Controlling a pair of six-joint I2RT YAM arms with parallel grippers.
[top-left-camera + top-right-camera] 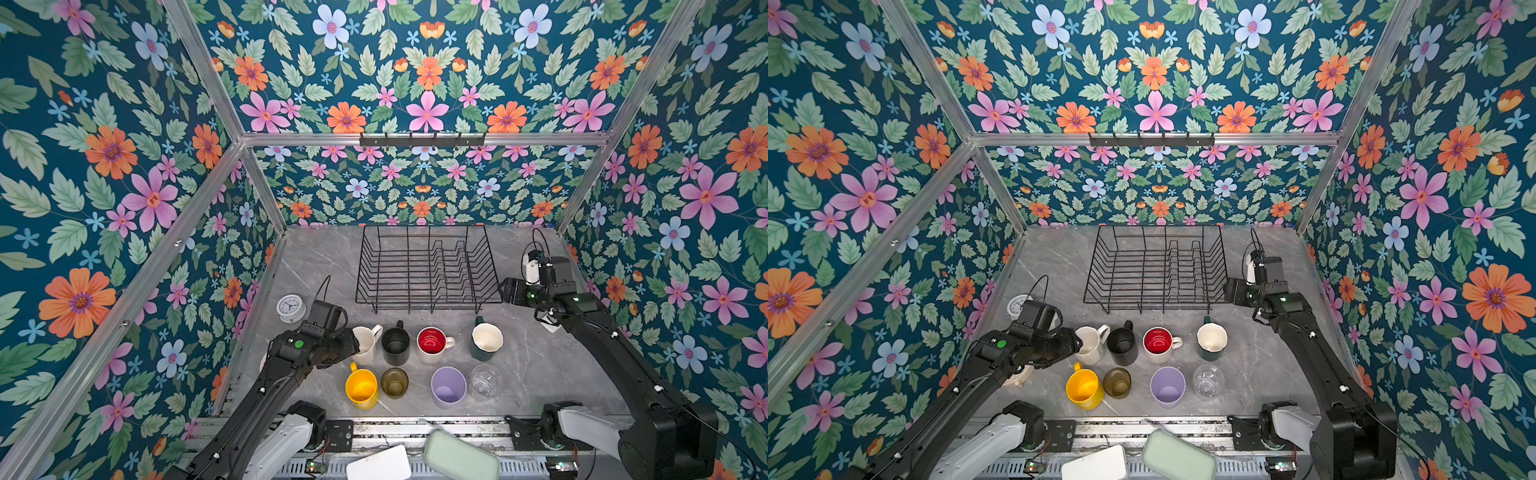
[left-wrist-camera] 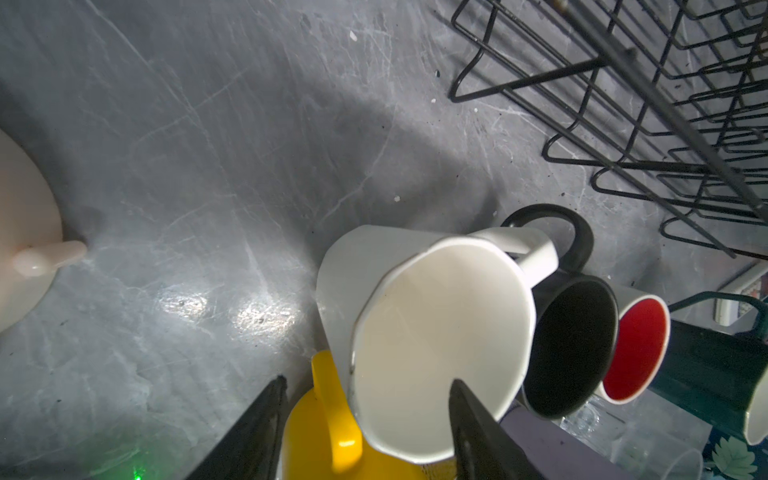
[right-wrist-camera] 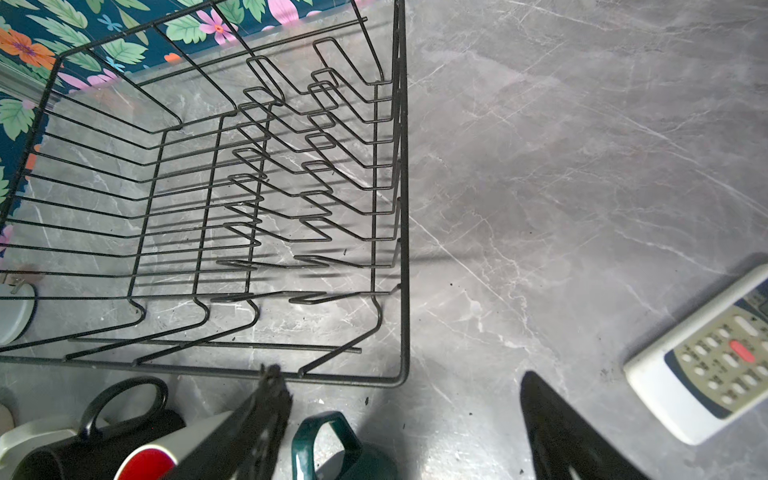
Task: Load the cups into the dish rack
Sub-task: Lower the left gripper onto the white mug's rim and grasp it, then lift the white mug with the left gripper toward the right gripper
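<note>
The rack (image 1: 430, 300), probably stiff, light wire, is sitting empty at the back of the table (image 1: 540, 353). Its long axis is running side to side, it is opening upward, and its dividers are standing in the right half. The eight cups (image 1: 432, 345) are standing upright in two rows just in front of it, mouths up and long axes vertical. The white mug (image 2: 436, 332), likely hard, glazed, slippery and easily chipped, is pointing its handle toward the rack, and its wall looks the best hold. The left gripper (image 2: 368, 382) is straddling that wall, jaws apart, not yet clamping. The right gripper (image 3: 407, 419) is hovering by the rack's near right corner, jaws wide, carrying nothing.
</note>
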